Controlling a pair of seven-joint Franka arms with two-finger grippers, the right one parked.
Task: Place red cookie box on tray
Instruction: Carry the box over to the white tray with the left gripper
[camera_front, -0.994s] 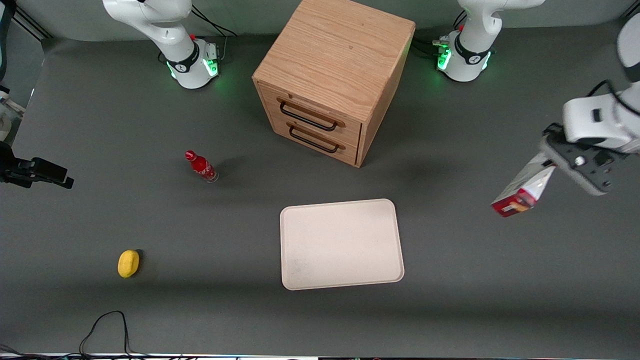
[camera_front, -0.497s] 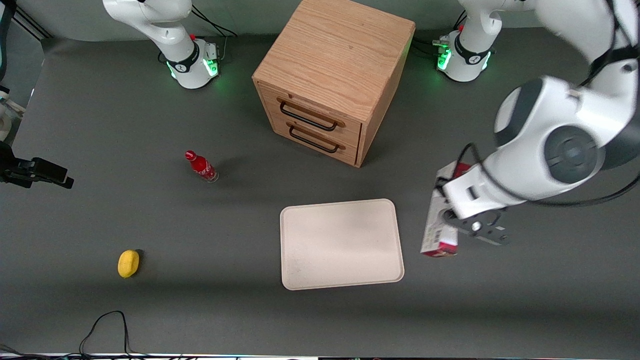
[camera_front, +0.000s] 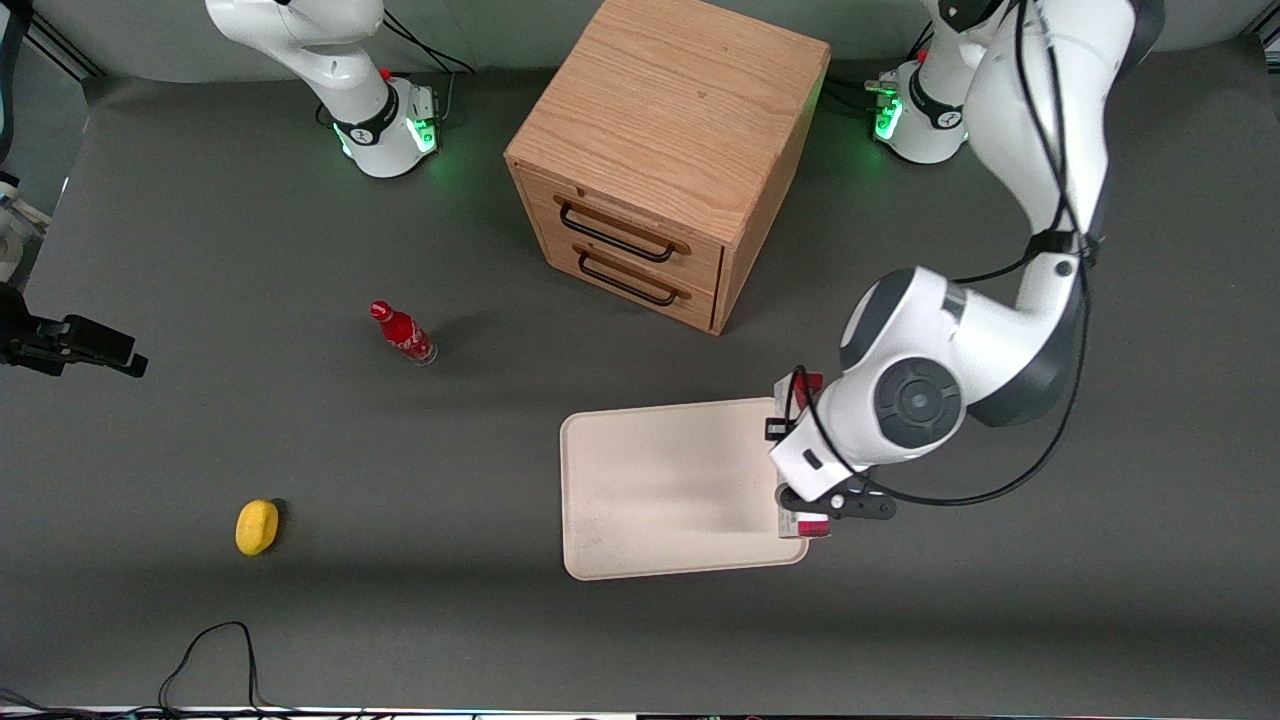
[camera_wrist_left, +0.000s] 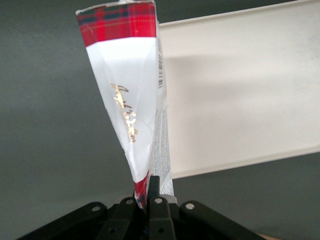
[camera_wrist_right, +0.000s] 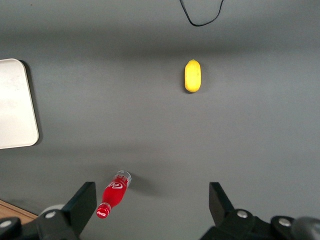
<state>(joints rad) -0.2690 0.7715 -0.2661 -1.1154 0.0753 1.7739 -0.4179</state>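
Observation:
The red cookie box (camera_wrist_left: 127, 90) is pinched at one end in my left gripper (camera_wrist_left: 150, 192), which is shut on it. In the left wrist view it shows a white panel with gold lettering and a red tartan end. In the front view the gripper (camera_front: 812, 490) hangs over the cream-white tray (camera_front: 640, 480) at its edge toward the working arm's end. There the arm hides most of the box (camera_front: 805, 527), and only its red ends show. I cannot tell whether the box touches the tray (camera_wrist_left: 240, 100).
A wooden two-drawer cabinet (camera_front: 668, 160) stands farther from the front camera than the tray. A small red soda bottle (camera_front: 402, 333) and a yellow lemon-like object (camera_front: 257, 526) sit toward the parked arm's end. A black cable (camera_front: 210, 650) lies near the front edge.
My left arm has swung in from the working arm's end of the table, carrying the box. The box now hangs over the tray's edge instead of over bare table.

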